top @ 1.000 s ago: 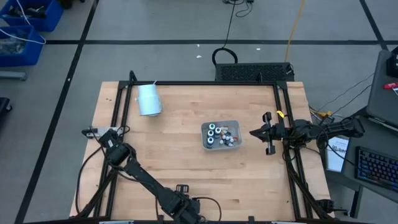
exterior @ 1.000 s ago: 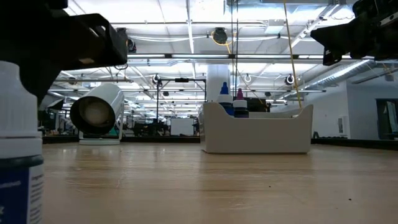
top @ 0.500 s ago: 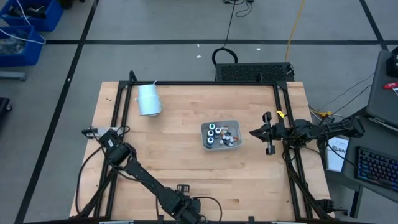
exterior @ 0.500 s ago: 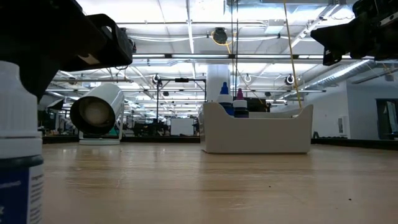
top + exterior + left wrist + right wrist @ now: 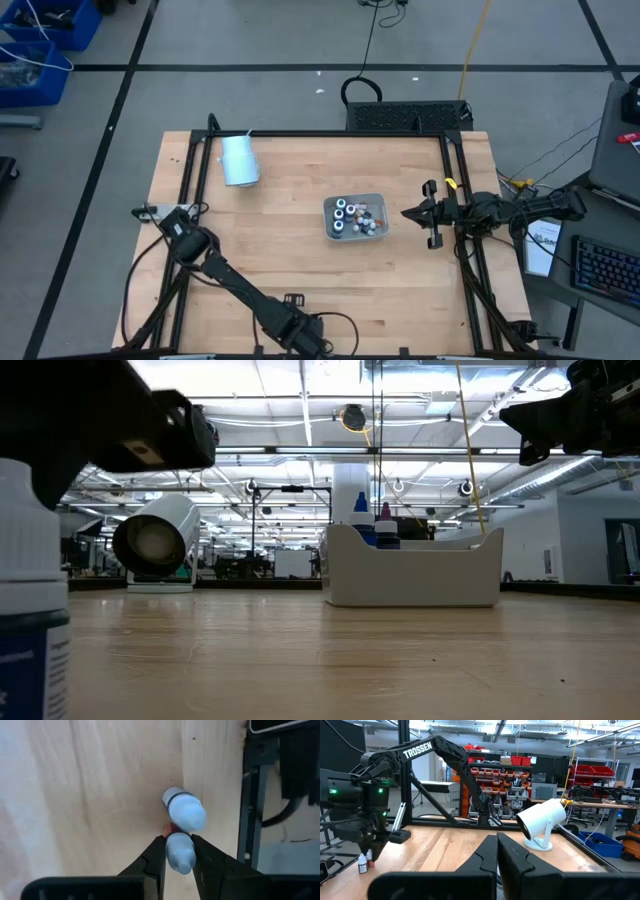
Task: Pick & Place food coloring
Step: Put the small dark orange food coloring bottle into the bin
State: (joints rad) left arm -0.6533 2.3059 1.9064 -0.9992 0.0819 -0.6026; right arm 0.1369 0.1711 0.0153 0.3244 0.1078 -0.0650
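Note:
Two small food coloring bottles stand near the middle of the table's near edge. One is whitish with a red tint (image 5: pixel 179 851). The other is larger, with a white cap and a dark band (image 5: pixel 184 810), and shows up close in the low view (image 5: pixel 30 590). My left gripper (image 5: pixel 178 857) points down over them and is shut on the red-tinted bottle (image 5: pixel 371 864). More bottles stand in the clear tray (image 5: pixel 372 200) at mid-table. My right gripper (image 5: pixel 408 212) hangs shut and level by the table's right edge, touching nothing. My left gripper pinches the small bottle's white top (image 5: pixel 180 862) between its two fingers, one on each side. The fingers (image 5: pixel 157 857) come from above, pointing almost straight down. The bottle stands upright, its base on the table beside the larger bottle.
A pale cylinder on a stand sits at the far left of the table. Black frame rails (image 5: pixel 190 170) run along the table's left, far and right edges. Bare wood lies between the tray and the left gripper.
In the low view the dark end of my left gripper has shifted a little sideways above the bottles. The arm has kept its place and the bottles have stayed standing where they were.

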